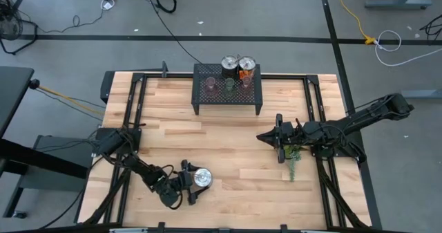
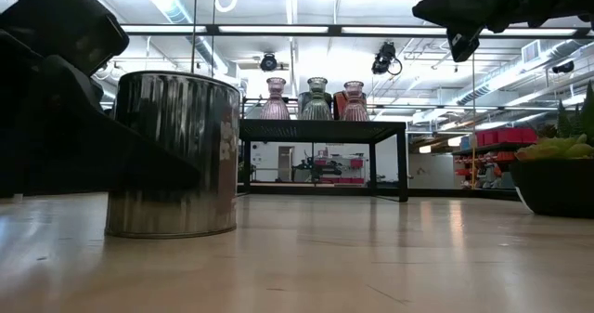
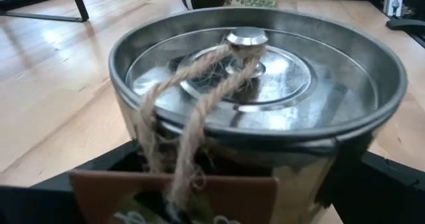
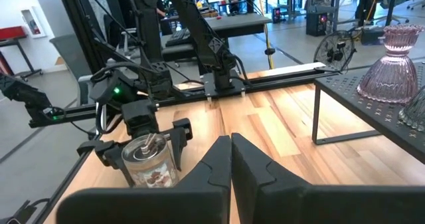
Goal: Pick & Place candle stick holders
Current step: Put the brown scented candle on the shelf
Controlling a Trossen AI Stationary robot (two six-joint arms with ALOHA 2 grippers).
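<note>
glass, holders: three candle stick holders in a row on top of a black mesh stand at the far middle of the wooden table
colours: two pinkish-brown outer ones, one pale green in the middle
shape: bell-shaped, translucent, ribbed, flaring at the base and narrowing to a neck; seen clearly in the low view
neighbours on stand: two round silvery tins just behind the holders, something orange beside them
writing: none readable anywhere; brown card tag tied by twine to a near tin, printing on it too cut off to read
near tin: round, silvery, lidded with a small knob, standing upright on the table near the front edge, well apart from the stand
left gripper: fingers spread wide on either side of the near tin, one dark finger at each flank in the left wrist view; contact with the tin wall cannot be told
right gripper: fingers pressed together with nothing between them, hovering above the table at the right side, pointing toward the centre
potted plant: green, beneath the right arm near the right edge; dark pot edge seen at the right of the low view
table: pale wood planks, black rails along both sides
</note>
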